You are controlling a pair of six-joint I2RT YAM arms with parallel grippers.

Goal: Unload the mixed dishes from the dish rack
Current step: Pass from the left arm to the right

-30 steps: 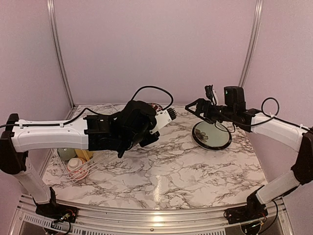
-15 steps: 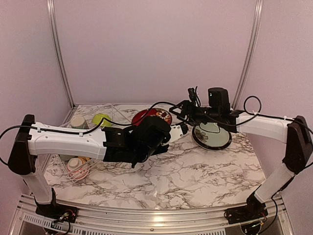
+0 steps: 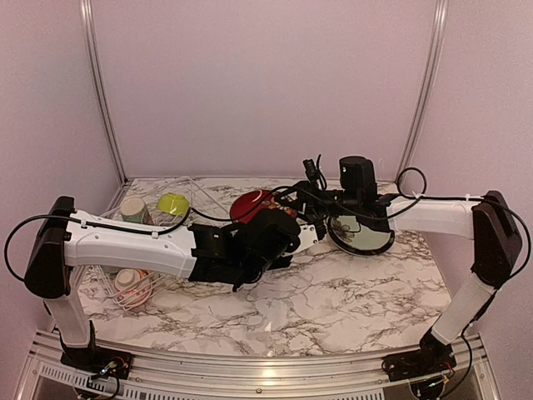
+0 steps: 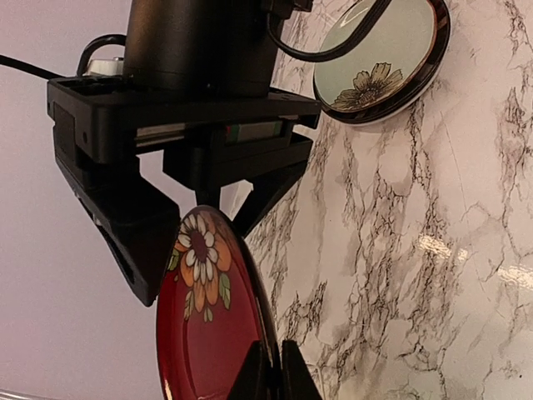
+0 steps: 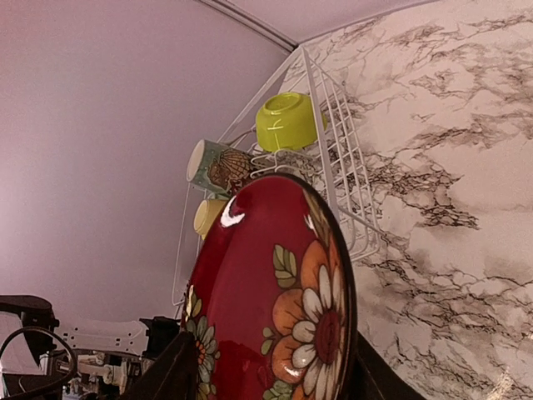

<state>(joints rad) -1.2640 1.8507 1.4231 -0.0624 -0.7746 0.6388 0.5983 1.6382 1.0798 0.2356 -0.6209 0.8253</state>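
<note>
1. One round, red, flower-patterned plate [image 3: 252, 204] was held roughly flat, tilted, in the air over the bench's far middle.
2. The left claw [image 4: 268, 371] pinched its near rim. The right claw's [image 5: 265, 371] fingers were spread above and below its right edge.
3. One pale green, black-rimmed plate [image 3: 360, 232] lay flat towards the right edge.
4. The white wire rack [image 5: 341, 167] ran along the left edge, holding one lime-green bowl [image 5: 287, 121], one patterned mug [image 5: 218, 165] and one yellow mug [image 5: 208, 218].
</note>
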